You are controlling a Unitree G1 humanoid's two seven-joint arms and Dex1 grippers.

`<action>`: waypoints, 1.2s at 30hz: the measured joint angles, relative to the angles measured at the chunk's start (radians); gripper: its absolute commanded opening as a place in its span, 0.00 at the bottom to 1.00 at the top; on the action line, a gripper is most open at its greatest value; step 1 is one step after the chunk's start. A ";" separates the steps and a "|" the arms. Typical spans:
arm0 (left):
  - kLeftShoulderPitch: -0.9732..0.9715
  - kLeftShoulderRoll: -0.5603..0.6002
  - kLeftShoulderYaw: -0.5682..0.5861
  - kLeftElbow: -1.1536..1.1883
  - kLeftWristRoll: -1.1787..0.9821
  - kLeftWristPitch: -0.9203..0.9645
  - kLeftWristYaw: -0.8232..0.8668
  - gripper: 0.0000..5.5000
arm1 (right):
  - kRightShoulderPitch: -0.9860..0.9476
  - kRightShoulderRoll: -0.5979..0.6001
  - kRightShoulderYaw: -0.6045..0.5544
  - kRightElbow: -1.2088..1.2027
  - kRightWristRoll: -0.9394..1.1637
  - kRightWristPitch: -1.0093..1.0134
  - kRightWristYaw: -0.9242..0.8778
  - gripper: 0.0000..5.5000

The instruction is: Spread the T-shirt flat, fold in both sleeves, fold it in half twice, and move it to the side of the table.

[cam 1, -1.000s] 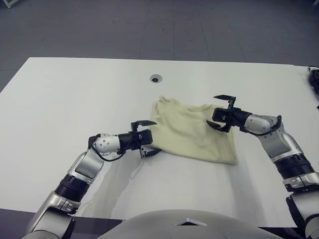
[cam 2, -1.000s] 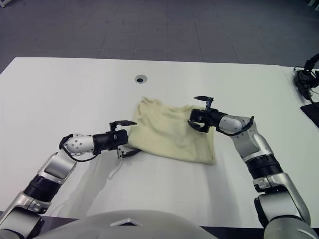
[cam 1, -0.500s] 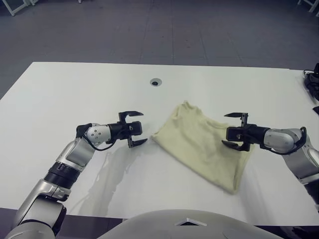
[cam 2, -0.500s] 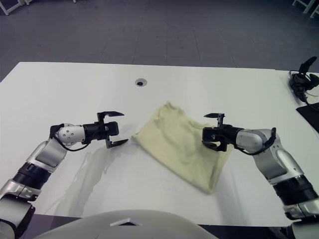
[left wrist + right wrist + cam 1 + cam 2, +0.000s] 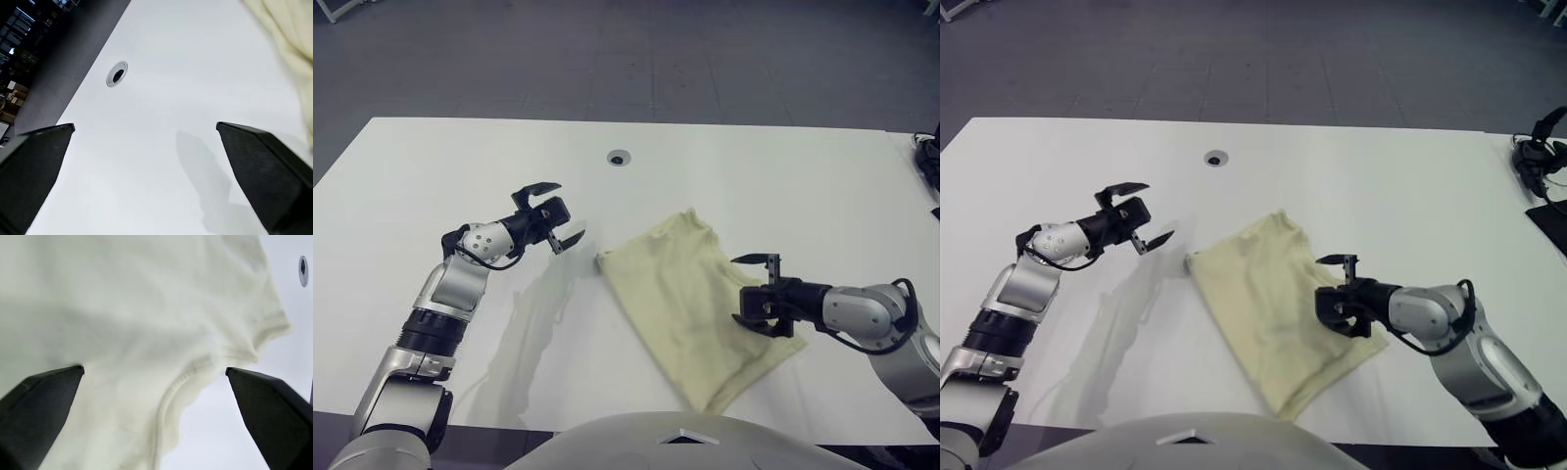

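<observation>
A pale yellow T-shirt point(image 5: 690, 304), folded into a rough rectangle, lies slanted on the white table point(image 5: 431, 176), right of centre and reaching toward the near edge. My right gripper point(image 5: 759, 292) stands open at the shirt's right edge, one finger above the cloth and the other down at its hem. In the right wrist view the shirt point(image 5: 146, 308) spreads beyond the open gripper point(image 5: 154, 368). My left gripper point(image 5: 551, 217) is open and holds nothing, a little above the table and left of the shirt's far corner. In the left wrist view the gripper point(image 5: 145, 126) looks down on bare table, with the shirt point(image 5: 288, 29) off to one side.
A round cable hole point(image 5: 620, 156) sits in the table beyond the shirt. Black cables and gear point(image 5: 1536, 157) lie at the table's far right edge. Bare table stretches across the left half and along the back.
The shirt has slid toward the near right and turned, with the right gripper drawing back alongside it. The left gripper has pulled away from the shirt, leftward and farther out.
</observation>
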 measured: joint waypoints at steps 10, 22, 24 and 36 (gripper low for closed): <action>0.110 -0.031 -0.034 -0.200 -0.108 -0.002 -0.114 0.98 | -0.055 0.040 -0.048 -0.145 0.185 0.101 0.048 0.98; 0.087 -0.085 -0.212 -0.078 0.052 -0.026 -0.064 0.98 | 0.018 -0.051 -0.159 0.050 0.123 -0.045 0.037 0.98; 0.067 -0.085 -0.218 -0.048 0.062 -0.046 -0.056 0.98 | 0.057 -0.064 -0.153 0.088 0.094 -0.081 0.036 0.98; -0.031 -0.094 -0.254 0.133 0.097 -0.176 0.005 0.98 | 0.185 -0.121 -0.129 0.038 0.000 -0.167 0.029 0.98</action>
